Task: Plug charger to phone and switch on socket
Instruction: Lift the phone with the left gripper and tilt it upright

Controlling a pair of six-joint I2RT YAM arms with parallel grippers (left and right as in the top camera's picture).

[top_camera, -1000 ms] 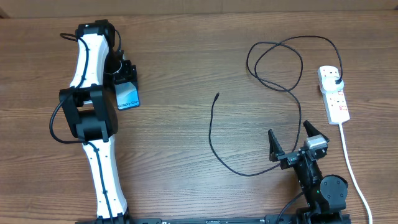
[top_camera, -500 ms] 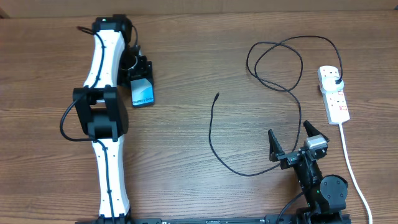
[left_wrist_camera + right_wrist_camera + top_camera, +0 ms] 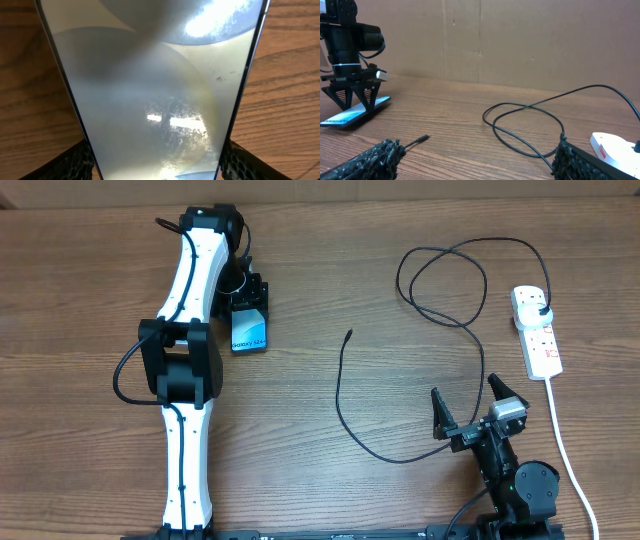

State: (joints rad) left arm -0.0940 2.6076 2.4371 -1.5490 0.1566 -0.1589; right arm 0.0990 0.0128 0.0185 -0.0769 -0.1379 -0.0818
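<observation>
My left gripper point(image 3: 247, 305) is shut on the phone point(image 3: 250, 332), a small smartphone with a glowing cyan-blue screen, at the table's upper left of centre. In the left wrist view the phone point(image 3: 150, 90) fills the frame between the two fingers. In the right wrist view the phone point(image 3: 355, 114) rests low on the wood at the far left. The charger point(image 3: 440, 280) is a thin black cable, looped, with its connector tip point(image 3: 348, 334) free on the table and its plug end in the socket point(image 3: 537, 330), a white power strip at the right. My right gripper point(image 3: 480, 412) is open and empty near the front edge.
The socket's thick white cord point(image 3: 565, 445) runs down the right side to the front edge. A brown cardboard wall point(image 3: 520, 40) stands behind the table. Bare wood lies between the phone and the connector tip point(image 3: 422, 137).
My left arm has carried the phone to the right, toward the charger's connector tip. The right arm, charger and socket have not moved.
</observation>
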